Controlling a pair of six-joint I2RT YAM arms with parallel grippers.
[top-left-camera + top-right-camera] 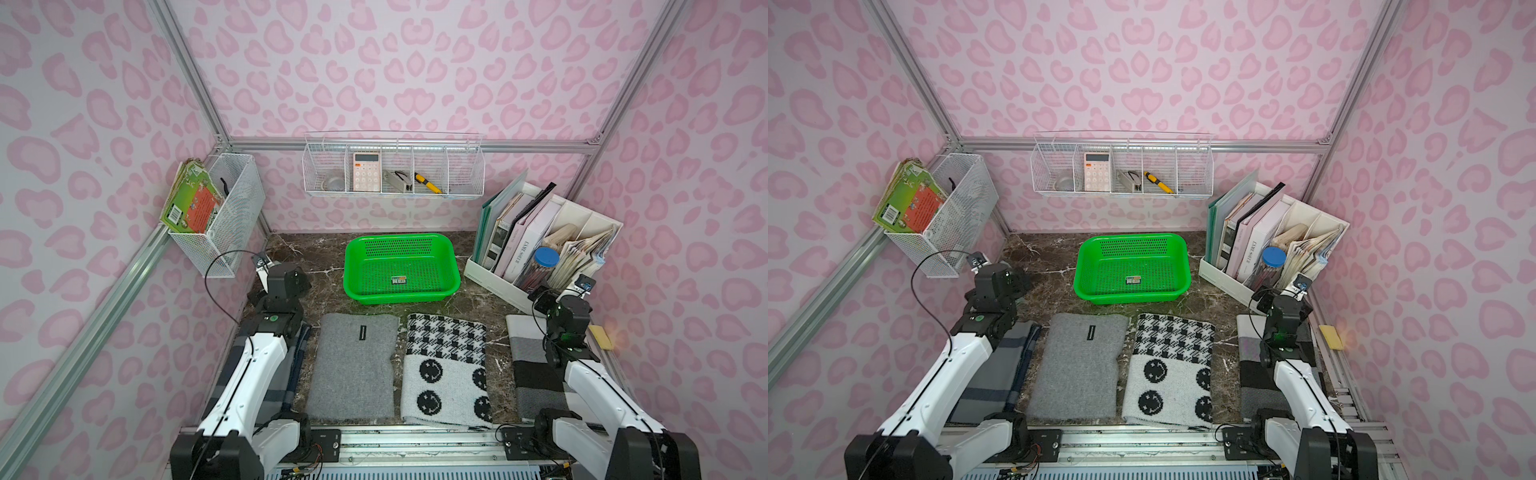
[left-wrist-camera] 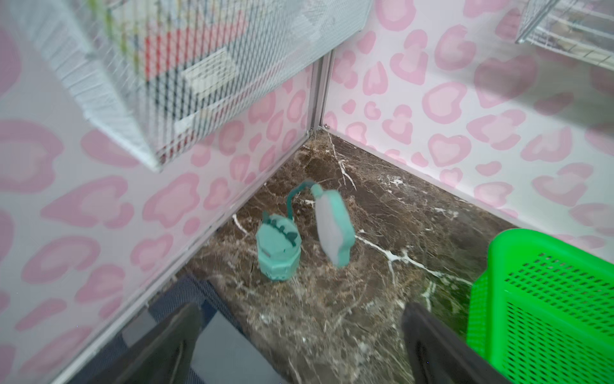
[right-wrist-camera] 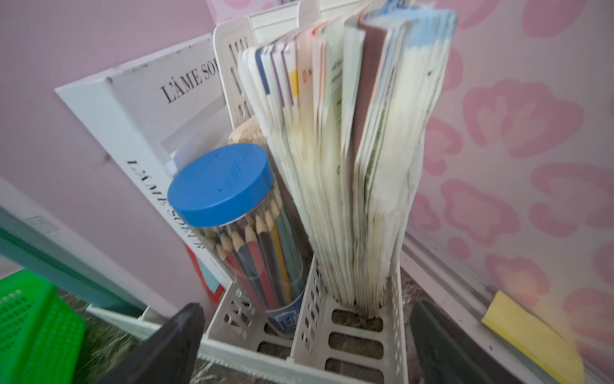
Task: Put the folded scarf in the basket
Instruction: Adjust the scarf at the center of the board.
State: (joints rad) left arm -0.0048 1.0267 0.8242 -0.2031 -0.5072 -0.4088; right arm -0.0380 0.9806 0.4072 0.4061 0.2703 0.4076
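Observation:
The bright green basket [image 1: 352,266] [image 1: 1084,266] stands empty at the middle back of the marble table. Several folded scarves lie in a row in front of it: navy plaid [image 1: 297,361] under my left arm, plain grey [image 1: 353,365], black-and-white houndstooth with smiley faces [image 1: 446,370], and grey-black-white striped [image 1: 525,365] under my right arm. My left gripper [image 2: 302,349] is open above the plaid scarf's far end, with the basket's corner [image 2: 545,299] beside it. My right gripper [image 3: 305,349] is open, facing the file organiser. Neither holds anything.
A small teal gadget [image 2: 279,246] sits in the back left corner. A white mesh wall basket [image 1: 232,208] hangs over the left arm. A white file organiser [image 1: 490,278] with books and a blue-lidded pencil jar [image 3: 232,212] fills the back right. A yellow pad [image 1: 600,336] lies on the right rail.

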